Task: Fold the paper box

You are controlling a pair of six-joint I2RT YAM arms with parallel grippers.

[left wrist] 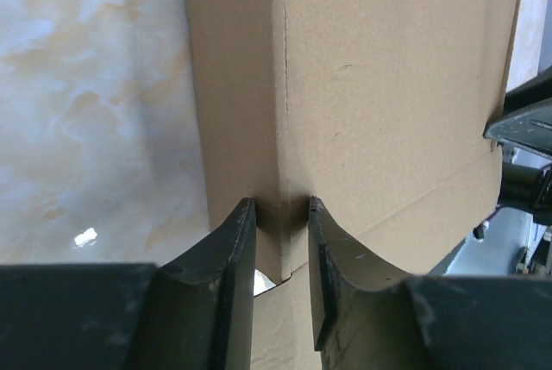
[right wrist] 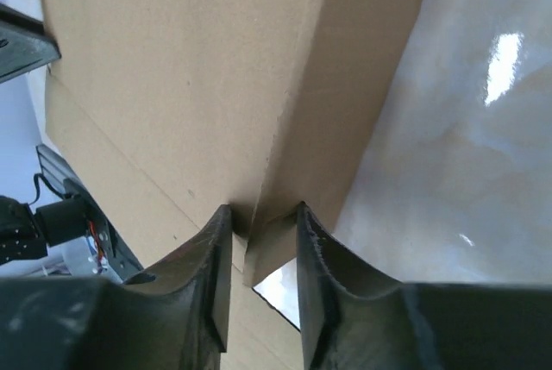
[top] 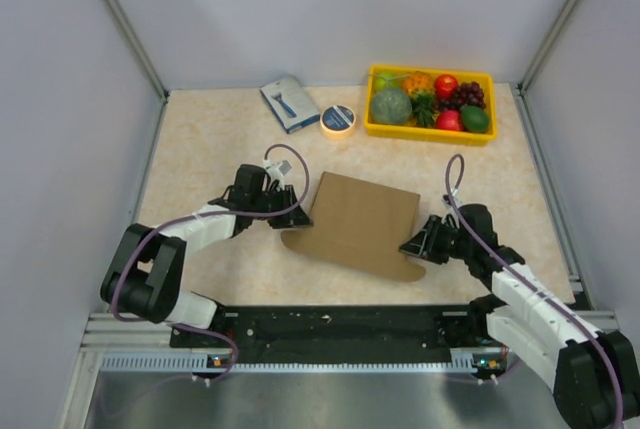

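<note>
The paper box point(top: 360, 221), plain brown cardboard, stands with raised side walls on the table between my arms, with a rounded flap at its near edge. My left gripper point(top: 303, 211) is at its left edge. In the left wrist view the jaws point(left wrist: 282, 206) stand close on a creased edge of the box point(left wrist: 388, 85). My right gripper point(top: 412, 247) is at the box's near right corner. In the right wrist view the jaws point(right wrist: 263, 213) stand close on a folded side flap of the box point(right wrist: 190, 68). The right gripper's black body shows past the box's far edge in the left wrist view.
A yellow fruit tray point(top: 430, 135) stands at the back right. A small blue-grey packet point(top: 290, 102) and a tape roll point(top: 338, 119) lie at the back centre. Grey walls close in both sides, and a black rail point(top: 340, 327) runs along the near edge.
</note>
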